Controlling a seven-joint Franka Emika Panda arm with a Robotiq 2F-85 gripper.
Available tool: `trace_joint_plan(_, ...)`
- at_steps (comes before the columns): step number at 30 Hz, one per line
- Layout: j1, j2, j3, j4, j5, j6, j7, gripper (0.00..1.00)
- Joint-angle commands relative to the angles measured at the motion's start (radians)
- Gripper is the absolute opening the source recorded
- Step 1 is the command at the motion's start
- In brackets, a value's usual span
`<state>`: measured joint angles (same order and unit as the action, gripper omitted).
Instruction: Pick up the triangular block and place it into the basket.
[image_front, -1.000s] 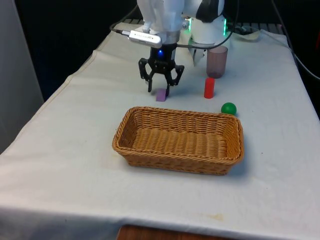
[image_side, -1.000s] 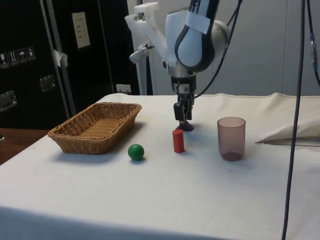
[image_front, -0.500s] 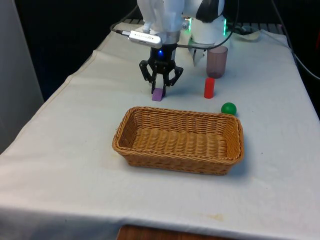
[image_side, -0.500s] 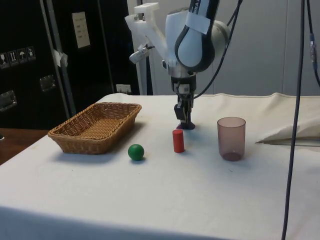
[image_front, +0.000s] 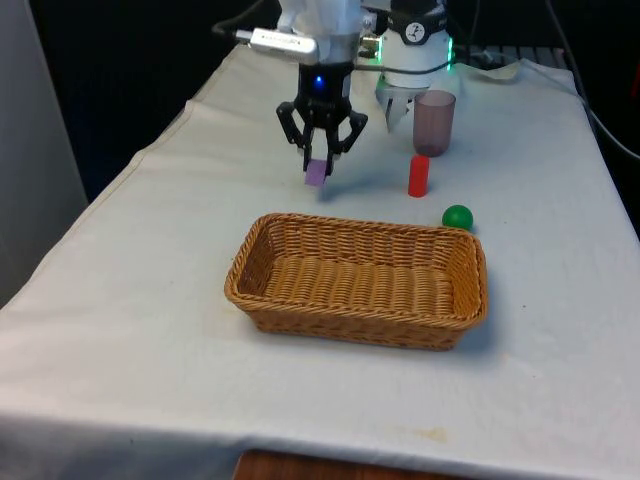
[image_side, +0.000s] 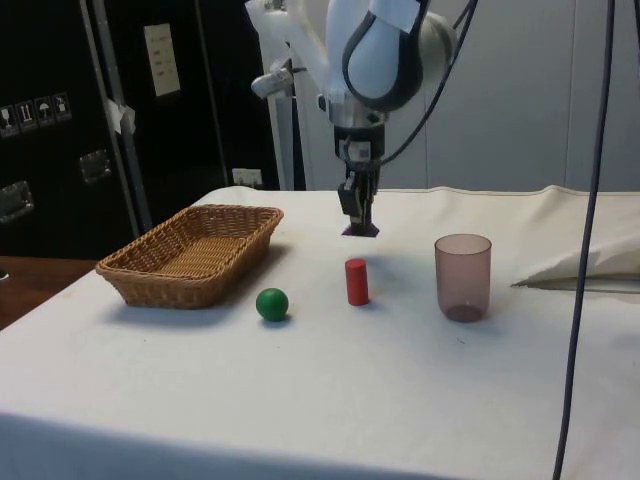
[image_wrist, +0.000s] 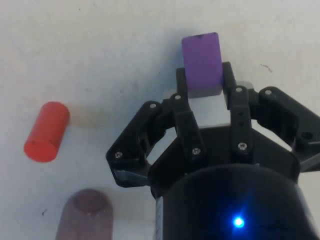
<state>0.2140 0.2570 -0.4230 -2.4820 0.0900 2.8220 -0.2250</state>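
The room is bright and the light falls from above. The white cloth (image_front: 140, 300) glows evenly, with no strong shine on it. Soft grey shadows lie close under the basket (image_front: 360, 280), the green ball (image_side: 271, 304) and the red cylinder (image_side: 356, 282). In the front view a faint shadow sits on the cloth under the purple block (image_front: 316, 172). The curtains behind stay very dark. In the wrist view the gripper (image_wrist: 205, 82) looks near and dark, and the cup (image_wrist: 84, 216) looks fuzzy.
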Motion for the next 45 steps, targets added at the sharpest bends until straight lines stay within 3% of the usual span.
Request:
trace_joint_plan(1,0.000,-0.009,-0.001,0.001,-0.001,-0.009,0.000,0.33)
trace_joint_plan(2,0.006,-0.014,-0.011,0.007,-0.017,-0.026,0.008,0.33)
trace_joint_plan(7,0.005,-0.058,-0.015,0.022,-0.027,-0.074,0.010,0.33)
trace_joint_plan(8,0.000,-0.053,-0.005,0.017,-0.009,-0.060,0.000,0.33)
trace_joint_plan(10,0.005,-0.072,-0.016,0.029,-0.031,-0.092,0.012,0.33)
trace_joint_plan(16,0.006,-0.110,-0.012,0.065,-0.036,-0.154,0.017,0.33)
trace_joint_plan(17,0.001,-0.113,-0.006,0.054,-0.017,-0.140,0.000,0.33)
trace_joint_plan(21,0.011,-0.119,-0.006,0.106,-0.031,-0.197,0.022,0.33)
trace_joint_plan(26,0.011,-0.122,0.004,0.131,-0.017,-0.218,0.015,0.33)
trace_joint_plan(31,0.018,-0.102,0.017,0.191,-0.019,-0.255,0.039,0.33)
trace_joint_plan(36,0.016,-0.089,0.031,0.222,-0.017,-0.264,0.046,0.33)
trace_joint_plan(43,0.019,-0.020,0.057,0.323,-0.012,-0.292,0.076,0.33)
trace_joint_plan(45,0.018,-0.030,0.054,0.307,-0.016,-0.280,0.072,0.33)
